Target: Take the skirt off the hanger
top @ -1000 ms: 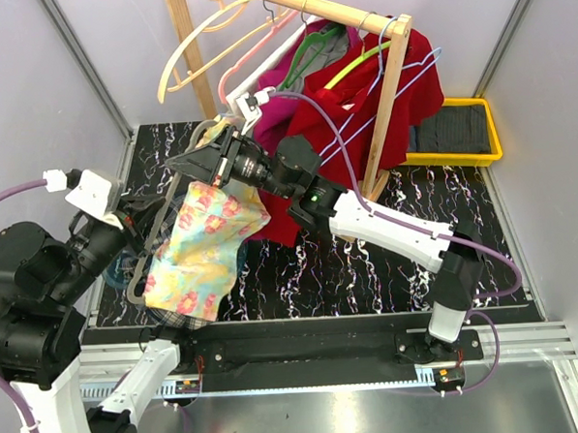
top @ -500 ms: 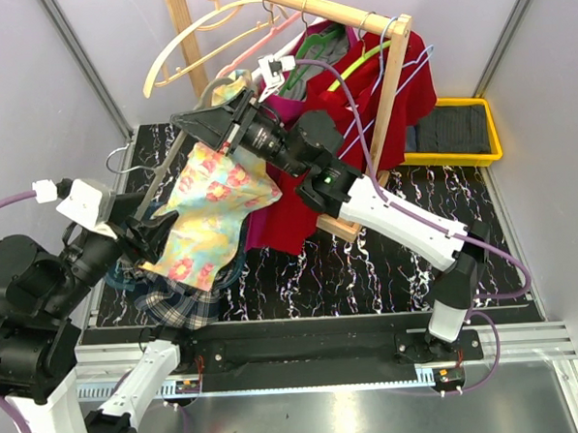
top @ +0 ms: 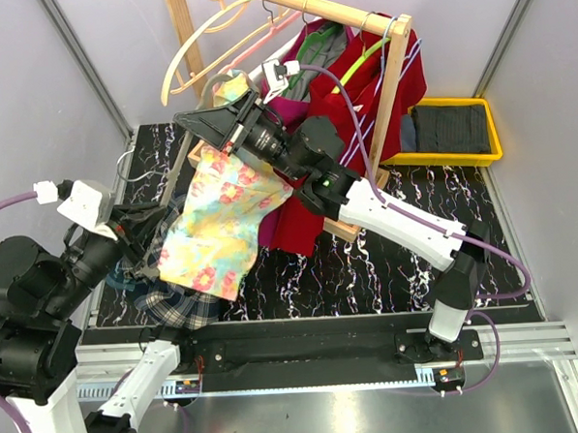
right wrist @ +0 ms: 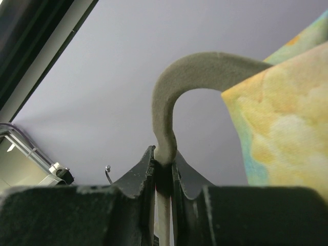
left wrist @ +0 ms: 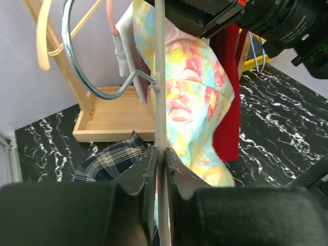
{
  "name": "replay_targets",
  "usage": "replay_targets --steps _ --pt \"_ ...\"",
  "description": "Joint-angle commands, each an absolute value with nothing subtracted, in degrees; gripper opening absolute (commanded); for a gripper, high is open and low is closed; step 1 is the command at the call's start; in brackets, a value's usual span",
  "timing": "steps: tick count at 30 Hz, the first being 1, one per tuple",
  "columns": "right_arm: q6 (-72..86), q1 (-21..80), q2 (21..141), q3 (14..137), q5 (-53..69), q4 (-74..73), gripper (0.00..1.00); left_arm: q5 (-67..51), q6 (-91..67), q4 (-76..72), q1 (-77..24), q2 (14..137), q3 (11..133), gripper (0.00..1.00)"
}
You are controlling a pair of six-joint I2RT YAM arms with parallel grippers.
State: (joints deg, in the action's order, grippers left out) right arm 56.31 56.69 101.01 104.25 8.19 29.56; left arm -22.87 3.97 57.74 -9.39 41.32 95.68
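The black left arm rose from its base at the near left corner, folded at a bulky elbow and reached rightward, its white-capped wrist tipped toward the middle of the workspace. Its jaws stood nearly together, the two dark fingers pinching a thin grey hanger bar that ran straight up between them. The right arm stood up from the near right, bent sharply, and stretched its white forearm far to the upper left, ending in a black wrist held high. Its jaws were also almost closed, fingers clamped on a curved grey hanger end.
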Motion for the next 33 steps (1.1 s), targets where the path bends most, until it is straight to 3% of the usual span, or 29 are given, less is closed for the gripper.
replay_targets --steps 1,4,6,8,10,11,18,20,28,30,33 --pt "60.03 56.69 100.37 107.14 7.56 37.09 0.17 -25.66 2.2 54.67 -9.4 43.15 96.68 0.27" --pt "60.2 56.78 100.63 107.84 7.47 37.35 0.17 -25.93 0.97 54.32 -9.4 43.07 96.24 0.39" --pt "60.47 56.69 101.07 108.28 7.56 37.35 0.17 -26.8 0.18 54.32 -9.4 43.24 96.41 0.42" --pt "60.82 56.78 101.34 108.72 7.56 37.35 0.17 -27.59 0.17 54.23 -9.4 43.42 96.42 0.33" --pt "61.52 56.87 101.34 108.55 7.21 37.96 0.17 -27.77 -1.32 53.7 -9.4 43.51 96.15 0.14" --pt "61.96 56.87 101.42 108.54 7.12 38.14 0.17 -27.43 -1.75 53.27 -9.4 43.51 96.15 0.0" --pt "68.64 58.35 103.44 106.88 4.76 43.24 0.16 -26.89 -7.99 48.17 -9.4 44.12 97.12 0.0" --pt "69.87 59.06 105.02 107.57 4.48 44.3 0.15 -27.59 -9.83 47.64 -9.4 44.65 98.0 0.05" --pt "69.35 60.29 106.35 111.44 3.87 42.01 0.13 -27.34 -12.04 45.97 -9.4 44.3 95.46 0.41" --pt "69.26 60.47 106.35 111.53 3.95 41.84 0.13 -27.07 -12.39 45.09 -9.4 44.03 94.75 0.42" --pt "69.17 60.47 106.0 111.01 3.34 41.49 0.13 -27.51 -11.43 45.26 -9.4 44.12 94.13 0.14"
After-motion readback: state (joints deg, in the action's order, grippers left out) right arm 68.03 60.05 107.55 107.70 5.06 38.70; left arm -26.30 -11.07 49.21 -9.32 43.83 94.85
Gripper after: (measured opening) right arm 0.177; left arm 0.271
